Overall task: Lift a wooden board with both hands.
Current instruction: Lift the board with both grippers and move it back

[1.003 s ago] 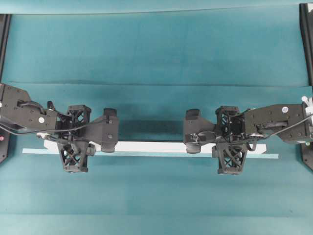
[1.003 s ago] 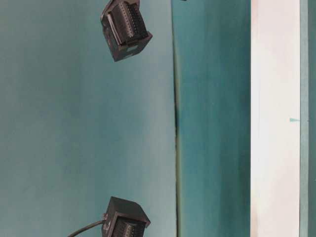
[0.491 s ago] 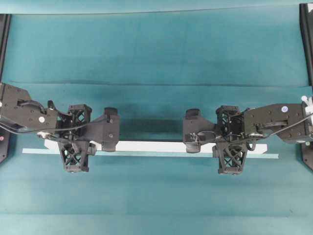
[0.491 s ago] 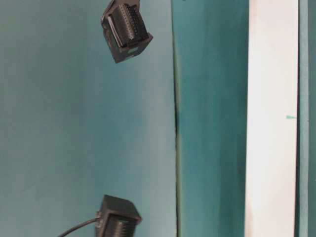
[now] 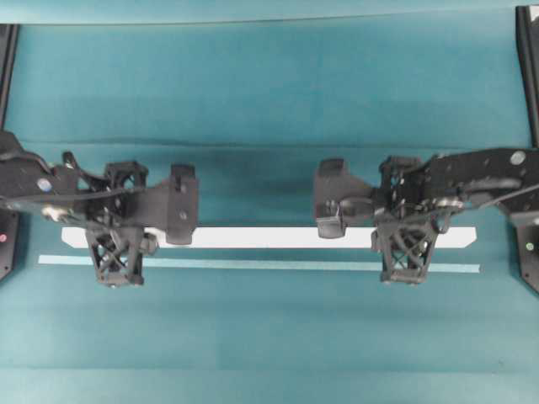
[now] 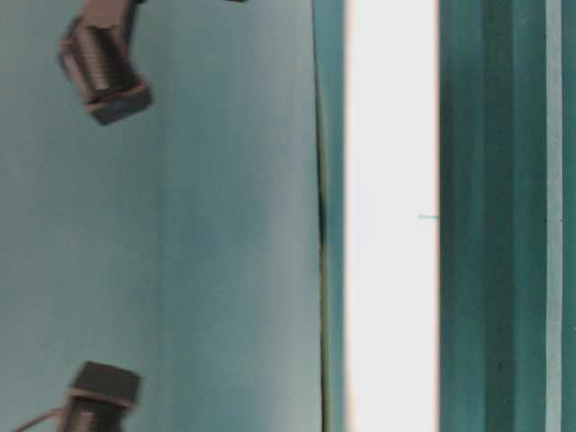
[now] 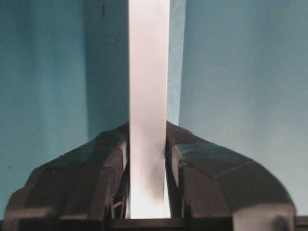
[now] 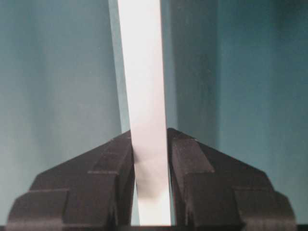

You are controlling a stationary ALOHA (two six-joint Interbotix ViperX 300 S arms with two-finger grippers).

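White wooden board [image 5: 269, 238] clamped by two pincers: left pincer [image 7: 147, 159], right pincer [image 8: 150, 159].

A flat teal surface [image 5: 269, 337] fills the overhead view, its cloth-like cover creased by a faint straight fold line [image 5: 269, 145] running across its width. A long, thin, pale teal tape strip [image 5: 253, 264] lies flat along the surface, stretching nearly from one side to the other. Black vertical frame rails [image 5: 528, 67] stand at the surface's left and right edges.
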